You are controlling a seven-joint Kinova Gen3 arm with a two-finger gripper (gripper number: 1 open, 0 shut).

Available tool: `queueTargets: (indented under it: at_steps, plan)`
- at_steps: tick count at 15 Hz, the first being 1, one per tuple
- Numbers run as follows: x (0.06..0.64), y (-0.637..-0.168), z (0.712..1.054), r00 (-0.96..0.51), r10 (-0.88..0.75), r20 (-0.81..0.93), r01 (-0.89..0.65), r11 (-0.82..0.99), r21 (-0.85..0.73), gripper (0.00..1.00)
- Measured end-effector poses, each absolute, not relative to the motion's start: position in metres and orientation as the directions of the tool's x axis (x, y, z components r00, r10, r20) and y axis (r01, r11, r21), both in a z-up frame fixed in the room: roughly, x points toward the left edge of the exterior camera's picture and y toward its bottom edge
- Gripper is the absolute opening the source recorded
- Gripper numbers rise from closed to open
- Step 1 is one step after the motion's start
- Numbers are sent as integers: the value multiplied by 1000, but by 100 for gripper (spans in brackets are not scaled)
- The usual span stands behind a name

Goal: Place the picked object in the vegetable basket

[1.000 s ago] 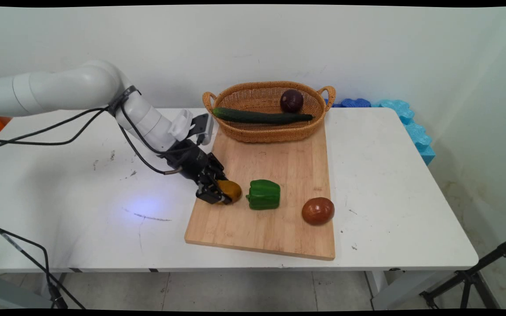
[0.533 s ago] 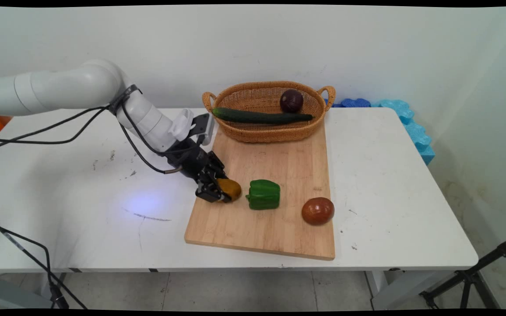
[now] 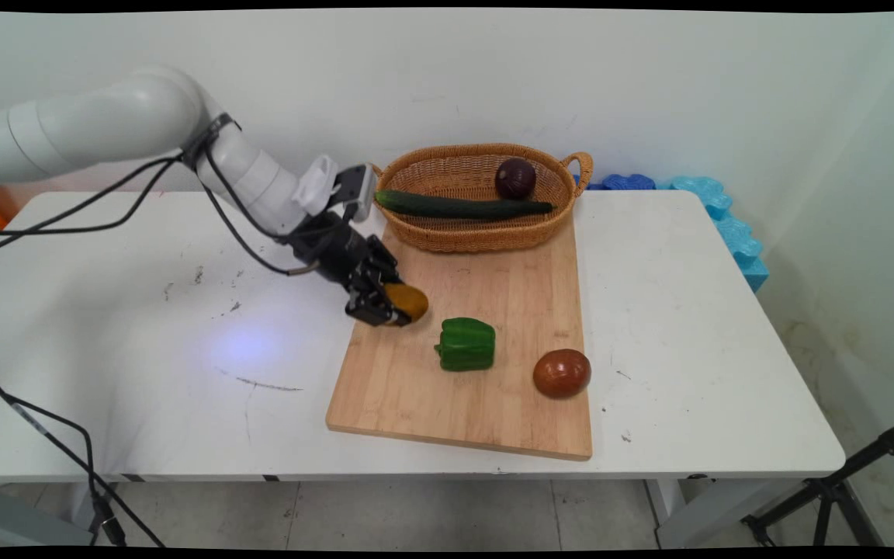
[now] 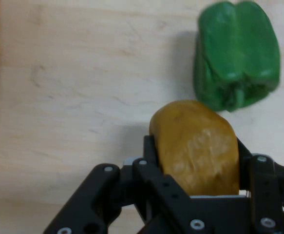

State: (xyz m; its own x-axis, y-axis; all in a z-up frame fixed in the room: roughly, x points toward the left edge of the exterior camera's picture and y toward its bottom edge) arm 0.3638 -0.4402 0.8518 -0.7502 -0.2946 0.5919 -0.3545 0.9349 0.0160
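The gripper is clamped on a yellow-brown potato, which hangs above the left part of the wooden cutting board, left of the frame's centre. Just right and lower lies a green pepper, further right a tomato. At the upper centre stands a wicker basket with a cucumber and a dark onion. I judge the grip must stay firm, as the potato sticks out past the fingers.

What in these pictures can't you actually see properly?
- Near side of the brown potato-like thing: the gripper covers it in the main view.
- Its underside: hidden in the hand view by the gripper's fingers.
- Part of the basket floor: covered by the cucumber and the dark round thing.
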Motion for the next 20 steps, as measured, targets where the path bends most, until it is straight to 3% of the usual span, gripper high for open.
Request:
queueTargets:
  at_steps: [11, 20]
  plan:
    - [381, -526, 907, -696, -305, 650, -487, 866, -115, 0]
    - [399, -599, 893, -672, -336, 660, -589, 782, -201, 0]
